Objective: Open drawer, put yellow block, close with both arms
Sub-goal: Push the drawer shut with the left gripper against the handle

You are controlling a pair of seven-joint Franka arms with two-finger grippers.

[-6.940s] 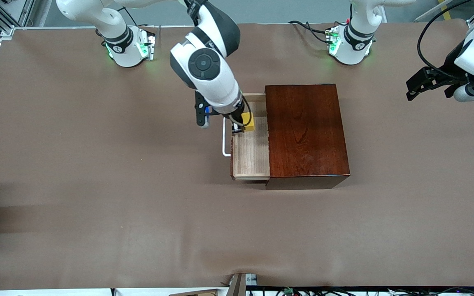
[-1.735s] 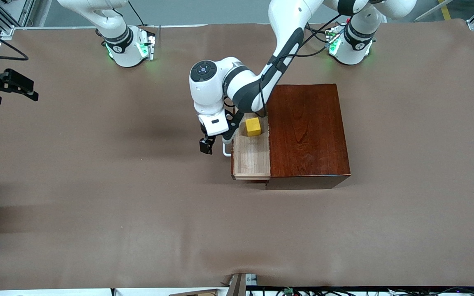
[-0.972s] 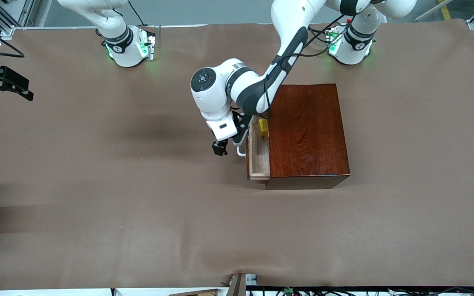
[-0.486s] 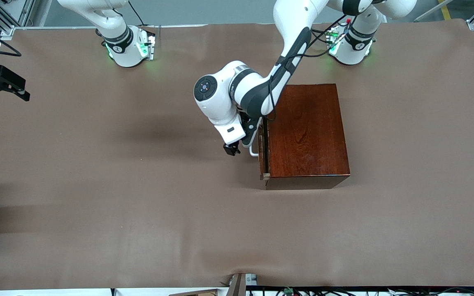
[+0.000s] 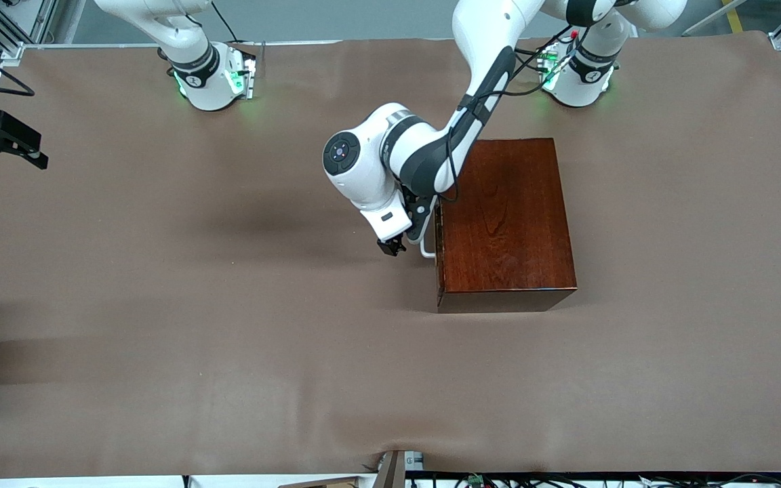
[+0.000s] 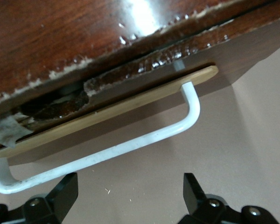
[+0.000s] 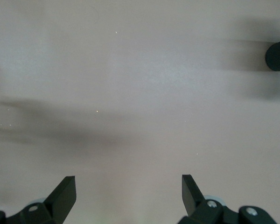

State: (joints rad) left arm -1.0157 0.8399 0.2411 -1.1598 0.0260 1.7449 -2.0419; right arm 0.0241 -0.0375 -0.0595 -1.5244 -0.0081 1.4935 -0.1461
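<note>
1. Here the drawer sat pushed almost fully into the wooden box, only a thin edge of its pale unfinished front showing at the box face turned toward the right arm's end of the table; the task looked nearly complete.
2. The yellow block was not visible in any view; judged from the shut drawer, it was probably inside the box.
3. The handle, a white U-shaped bar of round section, stood out from the drawer front, which lay all but flush under the box's glossy, chipped reddish-brown edge.
4. The left gripper hovered just beside the handle, at the box face that held the drawer, placed as if for pushing the drawer home. Its fingers were spread wide, both on the handle's outer side, away from the box, and held nothing.
5. The right gripper waited well apart from the box, at the table's edge at the right arm's end, over the plain brown table cover; its fingers were likewise spread wide and empty.
</note>
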